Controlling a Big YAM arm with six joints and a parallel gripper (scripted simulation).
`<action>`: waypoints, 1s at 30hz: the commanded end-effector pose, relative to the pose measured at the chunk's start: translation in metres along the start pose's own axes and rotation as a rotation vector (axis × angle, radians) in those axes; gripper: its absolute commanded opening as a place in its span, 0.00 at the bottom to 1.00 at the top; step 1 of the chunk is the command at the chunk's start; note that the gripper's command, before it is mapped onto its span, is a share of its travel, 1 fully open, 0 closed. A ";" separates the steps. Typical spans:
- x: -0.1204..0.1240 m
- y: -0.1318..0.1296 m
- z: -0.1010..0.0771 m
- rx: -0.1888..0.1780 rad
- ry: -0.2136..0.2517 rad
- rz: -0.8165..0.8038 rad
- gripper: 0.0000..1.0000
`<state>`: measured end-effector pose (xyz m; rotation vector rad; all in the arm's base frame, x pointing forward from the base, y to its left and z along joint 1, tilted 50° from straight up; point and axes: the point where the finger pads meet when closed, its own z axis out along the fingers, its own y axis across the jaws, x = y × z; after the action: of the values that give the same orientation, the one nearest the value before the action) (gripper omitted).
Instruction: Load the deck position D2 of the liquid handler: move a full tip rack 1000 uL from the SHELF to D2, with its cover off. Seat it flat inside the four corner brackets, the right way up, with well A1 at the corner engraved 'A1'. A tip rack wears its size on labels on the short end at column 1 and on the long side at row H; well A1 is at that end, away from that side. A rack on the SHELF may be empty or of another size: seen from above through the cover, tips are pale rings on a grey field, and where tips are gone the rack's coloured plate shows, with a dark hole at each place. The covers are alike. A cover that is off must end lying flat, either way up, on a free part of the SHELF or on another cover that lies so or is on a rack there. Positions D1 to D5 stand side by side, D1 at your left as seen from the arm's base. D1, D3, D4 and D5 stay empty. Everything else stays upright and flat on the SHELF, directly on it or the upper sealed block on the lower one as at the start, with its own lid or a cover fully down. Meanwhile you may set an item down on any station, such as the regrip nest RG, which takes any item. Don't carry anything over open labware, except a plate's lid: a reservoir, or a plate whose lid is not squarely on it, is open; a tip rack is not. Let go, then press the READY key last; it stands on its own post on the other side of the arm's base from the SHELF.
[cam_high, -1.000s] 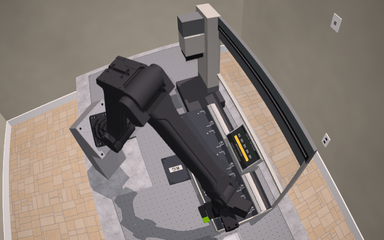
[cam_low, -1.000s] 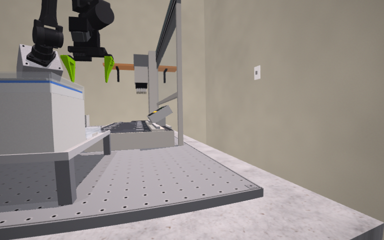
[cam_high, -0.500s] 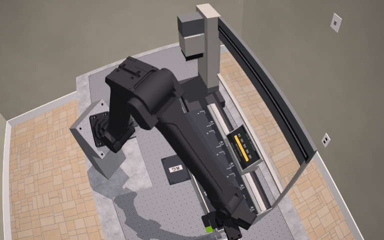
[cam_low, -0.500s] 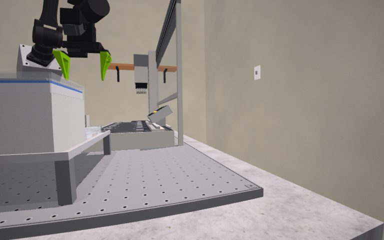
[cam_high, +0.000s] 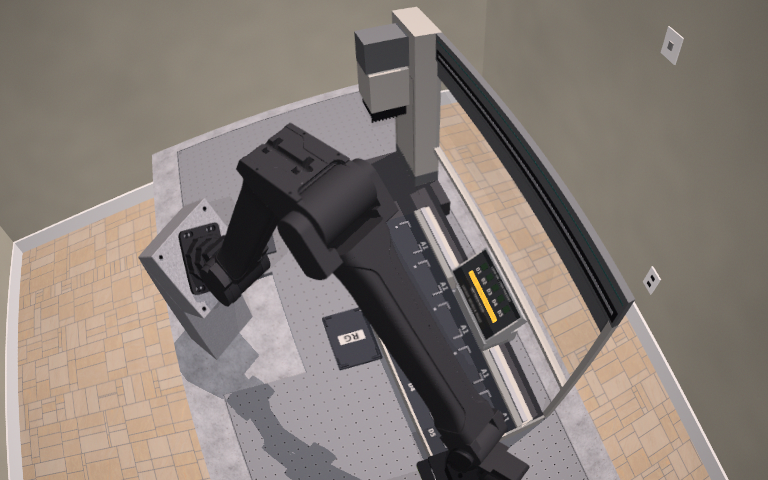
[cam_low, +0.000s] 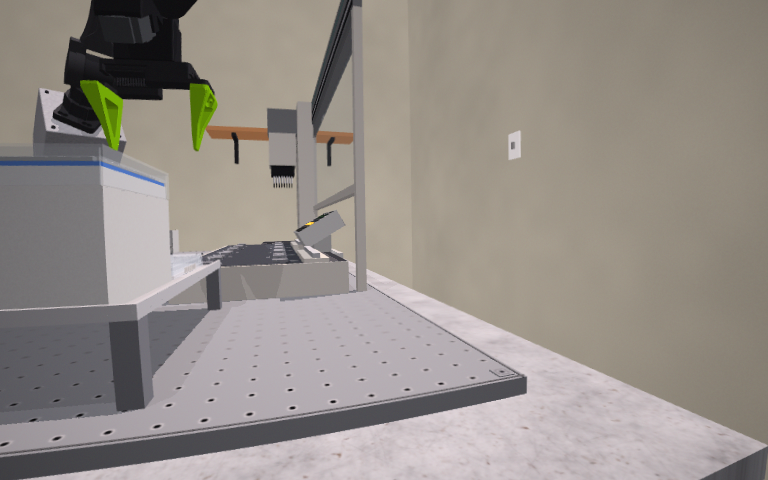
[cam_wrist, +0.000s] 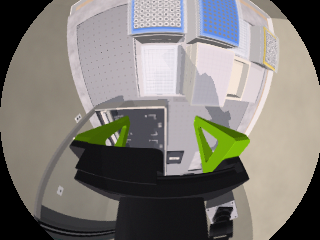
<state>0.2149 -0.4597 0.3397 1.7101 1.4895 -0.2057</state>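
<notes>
My gripper (cam_low: 155, 121) is open and empty, its green fingers hanging high above the deck's end, short of the SHELF (cam_low: 141, 305). In the wrist view the gripper (cam_wrist: 167, 136) looks along the SHELF. A covered tip rack showing pale rings on a grey field (cam_wrist: 158, 3) stands at the far left. Beside it a covered rack shows a bare blue plate (cam_wrist: 219, 14). In the exterior view a tall white rack with a blue line under its clear cover (cam_low: 84, 226) stands below the left finger. The deck (cam_high: 447, 300) with its corner brackets and 'A1' marks is empty; my arm hides part of it.
Nearer white labware (cam_wrist: 160, 70) and more white items (cam_wrist: 230, 76) sit on the SHELF, with a small yellowish piece (cam_wrist: 270, 47) at the right. The RG nest (cam_high: 355, 342) lies beside the deck. The pipetting head (cam_high: 385, 73) hangs at the deck's far end; a status panel (cam_high: 488, 294) stands at the deck's long side.
</notes>
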 end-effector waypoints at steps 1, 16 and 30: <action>-0.035 0.007 -0.006 -0.004 -0.032 -0.013 1.00; -0.101 0.009 -0.009 -0.004 -0.036 -0.015 1.00; -0.156 0.021 -0.010 -0.016 -0.032 -0.028 1.00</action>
<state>0.1785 -0.5622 0.4273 1.7094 1.4806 -0.2203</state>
